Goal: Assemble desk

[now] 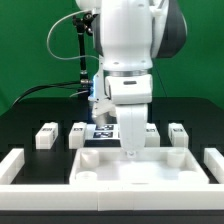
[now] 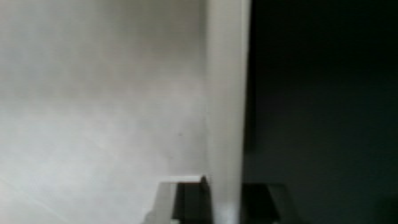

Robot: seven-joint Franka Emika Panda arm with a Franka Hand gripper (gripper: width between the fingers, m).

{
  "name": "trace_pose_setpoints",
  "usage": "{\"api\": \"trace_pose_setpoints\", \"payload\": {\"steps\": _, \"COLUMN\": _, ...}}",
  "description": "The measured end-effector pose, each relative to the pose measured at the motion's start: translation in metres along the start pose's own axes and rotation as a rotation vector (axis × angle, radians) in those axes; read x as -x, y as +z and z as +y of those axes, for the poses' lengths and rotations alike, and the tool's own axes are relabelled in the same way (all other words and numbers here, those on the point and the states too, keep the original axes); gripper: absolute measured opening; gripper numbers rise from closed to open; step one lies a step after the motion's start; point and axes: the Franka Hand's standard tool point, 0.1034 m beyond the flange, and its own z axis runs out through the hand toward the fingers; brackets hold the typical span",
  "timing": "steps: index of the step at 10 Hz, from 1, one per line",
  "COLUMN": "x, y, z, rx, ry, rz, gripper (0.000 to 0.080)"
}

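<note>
- White plastic tabletop (image 1: 160,168) lies flat on the black table (image 1: 25,120), rim up. Its long axis runs across the exterior view, left to right.
- Short legs (image 1: 45,135) lie loose in a row behind it, apart from it.
- Tags on the legs and marker board (image 1: 103,131): black-and-white patterns, too small to read.
- Gripper (image 1: 128,152) is down at the tabletop's rear rim. The wrist view is blurred; dark fingers (image 2: 187,203) flank a white wall. Clamped on the rim.
</note>
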Motion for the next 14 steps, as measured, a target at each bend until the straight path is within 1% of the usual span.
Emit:
{"api": "trace_pose_setpoints", "payload": {"steps": 2, "x": -0.020, "y": 0.001, "z": 0.000, "rx": -0.030, "ry": 0.002, "rz": 0.007, "gripper": 0.0057}}
{"api": "trace_pose_setpoints", "payload": {"steps": 3, "x": -0.030, "y": 0.001, "z": 0.000, "rx": -0.052, "ry": -0.015, "rz": 0.010, "gripper": 0.0057}}
{"api": "trace_pose_setpoints", "payload": {"steps": 4, "x": -0.030, "y": 0.002, "z": 0.000, "rx": -0.081, "ry": -0.017, "rz": 0.008, "gripper": 0.0058}}
{"api": "trace_pose_setpoints", "payload": {"steps": 5, "x": -0.029, "y": 0.002, "z": 0.000, "rx": -0.081, "ry": -0.015, "rz": 0.008, "gripper": 0.0058}}
{"api": "trace_pose_setpoints", "payload": {"steps": 6, "x": -0.029, "y": 0.002, "z": -0.001, "rx": -0.082, "ry": -0.013, "rz": 0.008, "gripper": 0.0163}}
{"api": "trace_pose_setpoints", "payload": {"steps": 7, "x": -0.028, "y": 0.002, "z": -0.001, "rx": -0.083, "ry": -0.012, "rz": 0.008, "gripper": 0.0163}}
{"api": "trace_pose_setpoints", "payload": {"steps": 8, "x": -0.028, "y": 0.003, "z": -0.001, "rx": -0.083, "ry": -0.012, "rz": 0.008, "gripper": 0.0356}}
{"api": "trace_pose_setpoints", "payload": {"steps": 9, "x": -0.028, "y": 0.003, "z": -0.001, "rx": -0.083, "ry": -0.012, "rz": 0.008, "gripper": 0.0356}}
{"api": "trace_pose_setpoints", "payload": {"steps": 10, "x": -0.028, "y": 0.003, "z": -0.001, "rx": -0.083, "ry": -0.011, "rz": 0.008, "gripper": 0.0537}}
{"api": "trace_pose_setpoints", "payload": {"steps": 11, "x": -0.028, "y": 0.003, "z": -0.001, "rx": -0.083, "ry": -0.011, "rz": 0.008, "gripper": 0.0625}}
{"api": "trace_pose_setpoints", "payload": {"steps": 14, "x": -0.027, "y": 0.003, "z": -0.001, "rx": -0.084, "ry": -0.011, "rz": 0.008, "gripper": 0.0648}}
